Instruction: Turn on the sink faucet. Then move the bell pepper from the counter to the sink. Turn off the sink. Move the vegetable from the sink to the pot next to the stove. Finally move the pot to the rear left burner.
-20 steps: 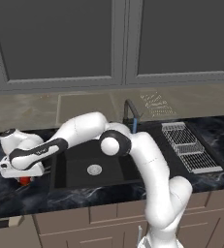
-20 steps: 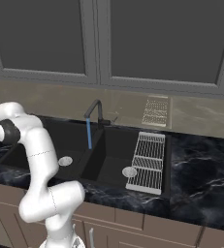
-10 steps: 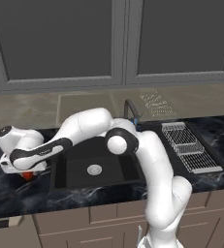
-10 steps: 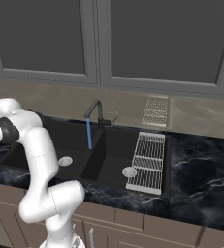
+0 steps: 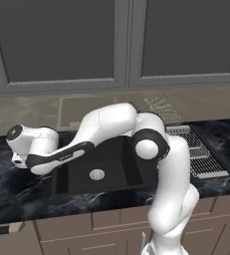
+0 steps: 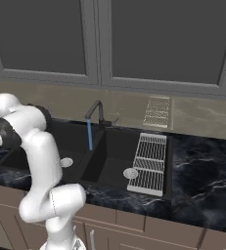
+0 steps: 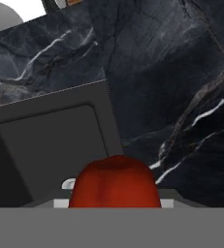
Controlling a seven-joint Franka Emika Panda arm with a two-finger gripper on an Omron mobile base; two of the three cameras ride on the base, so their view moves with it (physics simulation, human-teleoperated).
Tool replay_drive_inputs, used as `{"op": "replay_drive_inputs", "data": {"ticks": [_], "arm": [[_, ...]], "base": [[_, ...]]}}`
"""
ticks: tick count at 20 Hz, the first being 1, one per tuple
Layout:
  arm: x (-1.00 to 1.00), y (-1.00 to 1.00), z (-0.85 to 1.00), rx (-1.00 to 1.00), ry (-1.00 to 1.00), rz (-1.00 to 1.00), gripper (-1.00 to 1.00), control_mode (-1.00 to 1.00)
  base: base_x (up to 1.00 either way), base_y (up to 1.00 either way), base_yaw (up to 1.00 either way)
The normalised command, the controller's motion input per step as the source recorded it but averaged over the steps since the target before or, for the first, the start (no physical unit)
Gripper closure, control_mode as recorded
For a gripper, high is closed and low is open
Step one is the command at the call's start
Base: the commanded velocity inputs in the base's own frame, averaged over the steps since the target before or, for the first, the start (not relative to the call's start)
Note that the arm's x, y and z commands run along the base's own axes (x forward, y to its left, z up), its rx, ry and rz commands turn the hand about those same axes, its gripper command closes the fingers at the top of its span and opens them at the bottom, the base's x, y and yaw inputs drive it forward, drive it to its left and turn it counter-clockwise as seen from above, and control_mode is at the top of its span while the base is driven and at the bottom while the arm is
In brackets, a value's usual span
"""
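Black marble worktop (image 5: 17, 194) around a double sink (image 5: 111, 172), arm reaching left. Tap (image 6: 94, 114) running from the right side. Up close, red pepper (image 7: 114, 181) pinched in the pincer (image 7: 114, 206), above the sink's edge.

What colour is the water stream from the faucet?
Blue stream from the sink faucet; clearest in right base view.

Wire rack (image 6: 149, 163), grey cabinets (image 6: 134, 41)

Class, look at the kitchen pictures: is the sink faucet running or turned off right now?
Running. In the right base view a thin blue stream of water drops from the spout of the faucet into the sink.
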Motion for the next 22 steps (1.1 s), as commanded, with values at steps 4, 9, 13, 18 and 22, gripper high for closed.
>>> {"op": "replay_drive_inputs", "data": {"ticks": [4,9,13,18,22], "arm": [[0.00,-0.76,0.56,0.03,-0.14,-0.03,1.00,-1.00],[0.00,-0.81,0.58,0.07,-0.05,-0.09,1.00,-1.00],[0.00,-0.81,0.54,0.11,0.00,-0.12,1.00,-1.00],[0.00,-0.86,0.19,0.09,0.01,-0.11,1.00,-1.00],[0.00,-0.92,0.01,0.07,0.04,-0.09,1.00,-1.00]], "base": [[0.00,0.00,0.00],[0.00,0.00,0.00],[0.00,0.00,0.00],[0.00,0.00,0.00],[0.00,0.00,0.00]]}}
